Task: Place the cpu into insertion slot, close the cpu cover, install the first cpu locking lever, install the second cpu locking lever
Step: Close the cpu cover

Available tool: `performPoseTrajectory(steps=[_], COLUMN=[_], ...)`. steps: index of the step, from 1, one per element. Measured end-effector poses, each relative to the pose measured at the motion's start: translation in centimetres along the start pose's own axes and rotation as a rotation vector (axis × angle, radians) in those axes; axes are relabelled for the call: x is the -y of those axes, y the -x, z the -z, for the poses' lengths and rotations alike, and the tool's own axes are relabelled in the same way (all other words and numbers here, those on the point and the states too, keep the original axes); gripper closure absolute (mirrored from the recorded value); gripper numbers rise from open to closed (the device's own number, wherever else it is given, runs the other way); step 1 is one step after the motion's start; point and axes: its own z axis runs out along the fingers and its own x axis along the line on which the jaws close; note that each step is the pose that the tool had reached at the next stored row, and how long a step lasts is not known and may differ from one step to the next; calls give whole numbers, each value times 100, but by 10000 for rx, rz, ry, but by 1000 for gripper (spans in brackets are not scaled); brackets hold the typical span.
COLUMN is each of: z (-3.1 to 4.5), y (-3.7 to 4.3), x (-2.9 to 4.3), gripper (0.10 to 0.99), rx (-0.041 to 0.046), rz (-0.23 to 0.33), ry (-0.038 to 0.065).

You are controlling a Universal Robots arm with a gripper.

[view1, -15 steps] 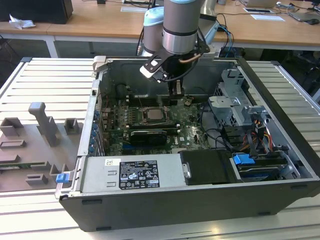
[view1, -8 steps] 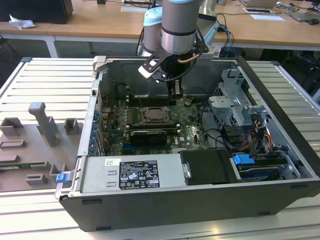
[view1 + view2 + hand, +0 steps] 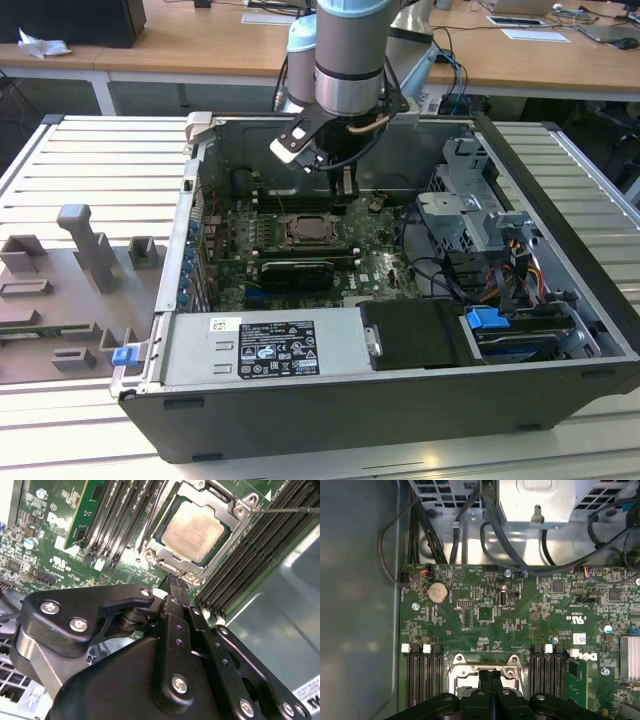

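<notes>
cpu (image 3: 192, 530) seated under cpu cover (image 3: 159, 547) — end effector (image 3: 491, 674) pinched closed above.

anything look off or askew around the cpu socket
The cpu sits flat and square under the cover. One thin lever juts sideways across the memory slots rather than lying along the cover, so it looks unlatched. The end effector is shut near the cover's edge.

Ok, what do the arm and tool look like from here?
The arm is a silver-grey cylinder with pale blue joint caps. The tool is matte black, built of rounded linkage plates held by silver screws, ending in two narrow flat fingers. A thin brownish cable loops beside its mount.
</notes>
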Motion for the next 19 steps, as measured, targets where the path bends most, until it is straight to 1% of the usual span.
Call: performPoseTrajectory(steps=[2,6,8,9,11,13,16,19], z=[-22,-34,-37,-40,-46,-53,-54,-56], y=[0,0,0,-1,-2,-3,-3,-4], x=[36,93,139,181,227,287,335,358], gripper=[980,980,980,980,980,980,980,980], rx=[-1,-2,-2,-3,-5,-5,-5,-7], rz=[27,52,65,72,78,84,84,85], ry=[-1,-1,-2,-1,-1,-1,-1,-2])
